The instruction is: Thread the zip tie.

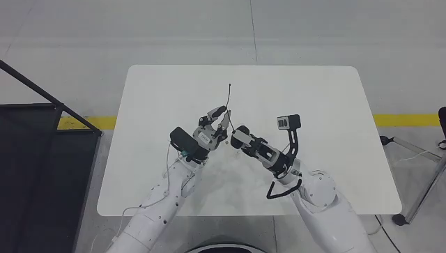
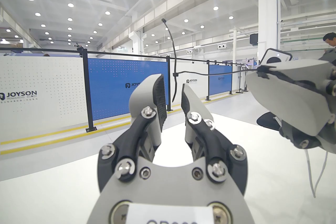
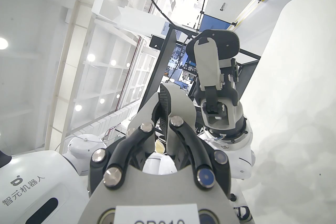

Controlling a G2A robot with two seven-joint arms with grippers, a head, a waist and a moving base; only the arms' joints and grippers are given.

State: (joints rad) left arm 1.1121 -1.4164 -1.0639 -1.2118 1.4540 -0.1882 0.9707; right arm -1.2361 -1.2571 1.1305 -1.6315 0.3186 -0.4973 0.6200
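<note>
A thin black zip tie (image 1: 229, 97) stands up over the middle of the white table (image 1: 313, 113). In the left wrist view its long strand (image 2: 173, 51) rises in a curve. A small block (image 2: 175, 74) sits on it, and a second strand runs sideways from there to my right gripper (image 2: 262, 69), which is shut on it. My left gripper (image 2: 172, 84) is open, and the strand's lower end hangs in line with the gap between its fingers. From above, the left gripper (image 1: 217, 116) and right gripper (image 1: 235, 134) are close together. In the right wrist view, the right gripper (image 3: 164, 88) is shut below the zip tie (image 3: 155, 3).
A dark panel with a black frame (image 1: 42, 141) stands at the table's left side. A yellow floor line (image 1: 411, 120) runs behind the table. Black-railed blue and white barrier panels (image 2: 110, 83) stand beyond the far edge. Bare tabletop surrounds the grippers.
</note>
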